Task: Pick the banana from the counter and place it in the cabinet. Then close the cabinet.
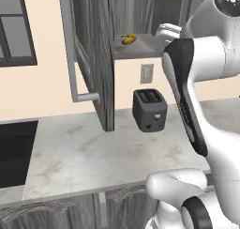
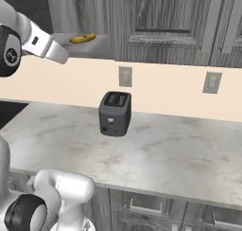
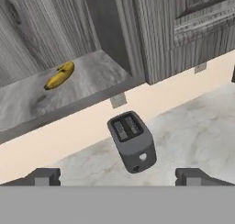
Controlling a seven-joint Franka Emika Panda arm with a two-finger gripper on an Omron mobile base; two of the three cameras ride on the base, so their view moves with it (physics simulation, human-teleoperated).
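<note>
The dark grey wood-grain wall cabinet [image 1: 101, 59] is standing open, its recessed-panel door [image 1: 86, 54] jutting out over the white marbled stone counter [image 1: 89, 153]. The small yellow banana [image 3: 59, 75] is lying on the grey shelf [image 3: 92, 85], leaving bare shelf around it. The dark grey two-slot toaster [image 2: 115, 113] is sitting below, with open counter on both sides.

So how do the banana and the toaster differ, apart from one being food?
The banana is yellow and curved; the toaster is dark grey and boxy. The banana is much smaller than the toaster. The banana lies flat on the shelf of the open cabinet, while the toaster stands upright on the counter below. Neither is touched by the hand, whose fingers are spread wide.
</note>
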